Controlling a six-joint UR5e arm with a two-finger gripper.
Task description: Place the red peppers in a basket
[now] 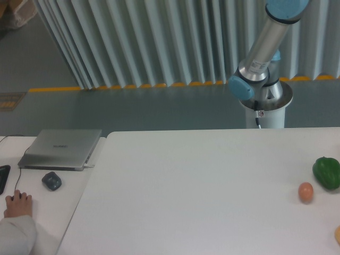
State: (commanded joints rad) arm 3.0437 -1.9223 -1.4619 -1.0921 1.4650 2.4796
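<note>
Egg-shaped thing [305, 192] just left of pepper [326, 172]

The desk [212, 175] is plain white. At its right edge sits a glossy green bell pepper [326, 172], and just beside it a small orange-brown egg-shaped thing [305, 192]. The arm [265, 45] is silver-grey with light blue joint caps — its base [264, 109] white. A closed laptop [61, 149] is silver; the mouse [51, 181] dark grey. A yellow-orange stripe [133, 86] crosses the grey floor — behind it hang pale ribbed curtains [159, 37].

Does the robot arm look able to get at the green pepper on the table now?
Probably yes. The green pepper sits uncovered near the table's right edge, with only a small orange-brown egg-shaped thing beside it. The arm rises behind; its gripper is out of view.
</note>
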